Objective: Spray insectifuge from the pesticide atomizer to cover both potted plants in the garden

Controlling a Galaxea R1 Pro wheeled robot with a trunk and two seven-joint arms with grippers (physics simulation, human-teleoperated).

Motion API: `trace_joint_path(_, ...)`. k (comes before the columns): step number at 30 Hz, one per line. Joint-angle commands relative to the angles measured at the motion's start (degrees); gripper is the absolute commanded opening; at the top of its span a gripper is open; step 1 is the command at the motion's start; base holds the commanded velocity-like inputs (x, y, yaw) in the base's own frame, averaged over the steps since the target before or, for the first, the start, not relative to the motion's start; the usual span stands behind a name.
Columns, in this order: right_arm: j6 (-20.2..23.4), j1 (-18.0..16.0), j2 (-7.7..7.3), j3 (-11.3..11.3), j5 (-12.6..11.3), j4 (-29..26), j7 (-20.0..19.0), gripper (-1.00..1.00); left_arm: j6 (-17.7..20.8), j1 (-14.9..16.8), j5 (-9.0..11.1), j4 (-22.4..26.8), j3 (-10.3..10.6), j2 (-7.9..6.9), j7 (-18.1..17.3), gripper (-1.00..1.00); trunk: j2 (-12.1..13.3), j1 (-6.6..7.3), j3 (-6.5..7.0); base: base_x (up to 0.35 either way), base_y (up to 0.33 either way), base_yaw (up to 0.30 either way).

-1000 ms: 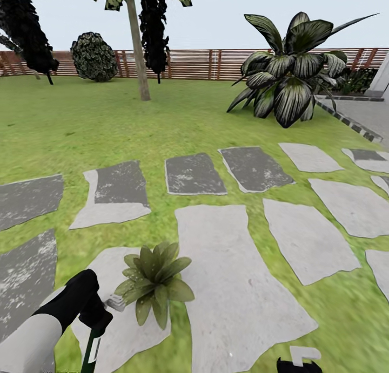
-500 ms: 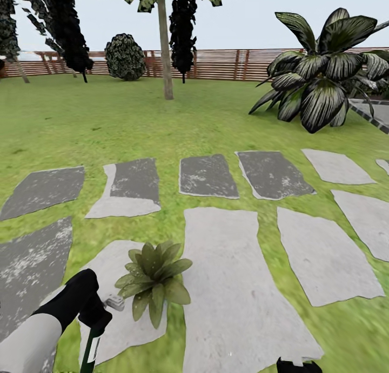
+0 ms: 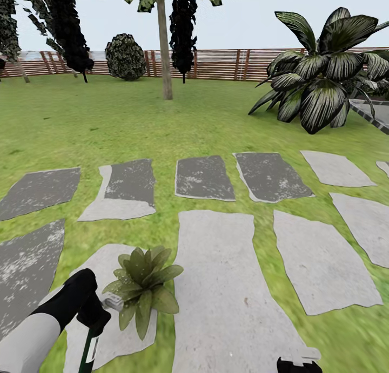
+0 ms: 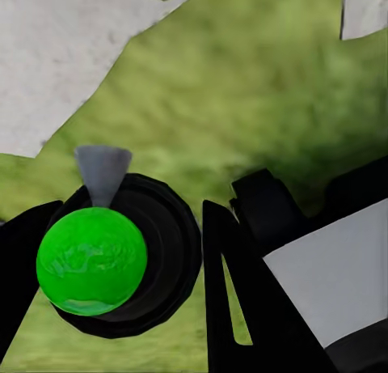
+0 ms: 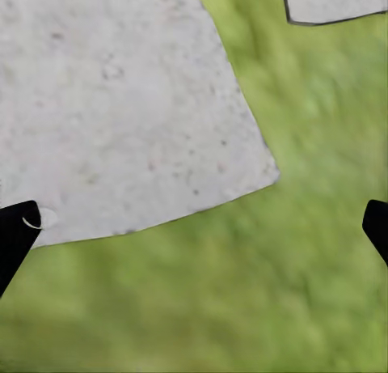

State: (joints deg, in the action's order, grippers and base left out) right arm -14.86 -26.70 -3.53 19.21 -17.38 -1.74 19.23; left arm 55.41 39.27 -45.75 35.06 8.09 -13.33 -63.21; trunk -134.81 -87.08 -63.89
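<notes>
My left gripper (image 3: 95,320) is shut on the pesticide atomizer (image 3: 89,352), a slim dark green bottle with a white label. Its white nozzle (image 3: 114,303) points at one potted plant (image 3: 141,282), a rosette of pointed green leaves on a grey stepping stone (image 3: 111,330), almost touching the leaves. Its pot is hidden under the leaves. In the left wrist view, black fingers (image 4: 234,292) flank the atomizer's round top (image 4: 91,260), which bears a bright green spot. My right gripper (image 3: 299,365) hangs low, open, its fingertips (image 5: 16,235) wide apart over stone and grass. The second potted plant is out of view.
Grey stepping stones (image 3: 227,286) cross the green lawn (image 3: 108,124). A huge dark white-streaked bush (image 3: 324,65) stands at the far right. A tree trunk (image 3: 163,43), a round shrub (image 3: 125,56) and a brown slatted fence (image 3: 221,64) lie far ahead.
The whole head view has swung left, so the bush and stones shifted right in the picture. The potted plant has since slid down and left, closer to the nozzle. Both arms keep their pose.
</notes>
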Motion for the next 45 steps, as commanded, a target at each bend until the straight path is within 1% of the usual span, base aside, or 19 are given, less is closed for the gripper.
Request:
trace_joint_path(1, -0.17, -0.02, -0.01, 0.48, -0.6, -0.01, 0.11, 1.0, 0.32, 0.06, -0.35, 0.1, 0.18, -0.08, -0.6, -1.0, -0.02, 0.01, -0.05, 0.0, 0.0, 0.0)
trace_joint_path(4, -0.17, -0.02, -0.06, 0.47, -0.63, -0.01, 0.11, 1.0, 0.32, 0.1, -0.16, 0.17, 0.17, -0.02, -0.66, -1.0, -0.02, 0.01, -0.05, 0.0, 0.0, 0.137)
trace_joint_path(7, -0.17, -0.02, -0.07, 0.47, -0.63, -0.02, 0.11, 1.0, 0.32, 0.1, -0.17, 0.19, 0.17, 0.24, -0.62, -1.0, -0.02, 0.01, -0.05, 0.0, 0.0, 0.263)
trace_joint_path(15, -0.11, -0.02, 0.01, 0.47, -0.63, -0.01, 0.11, 1.0, 0.32, 0.14, -0.22, 0.19, 0.14, 0.29, -0.6, -1.0, -0.02, 0.01, -0.05, 0.0, -0.022, 0.276)
trace_joint_path(19, -0.1, -0.02, 0.08, 0.47, -0.63, -0.02, 0.11, 1.0, 0.32, 0.18, -0.32, 0.19, 0.17, 0.4, -0.6, -1.0, -0.02, 0.01, -0.06, 0.0, -0.238, 0.23)
trace_joint_path(27, -0.17, -0.02, 0.05, 0.55, -0.6, -0.02, 0.1, 1.0, 0.32, 0.1, -0.33, 0.19, 0.17, 0.24, -0.6, -1.0, -0.02, 0.01, -0.06, 0.0, -0.272, 0.035)
trace_joint_path(45, -0.17, -0.02, 0.09, 0.56, -0.47, 0.0, 0.07, 1.0, 0.32, 0.1, -0.23, 0.19, 0.17, 0.32, -0.6, -1.0, -0.02, 0.01, -0.06, 0.048, -0.274, 0.27)
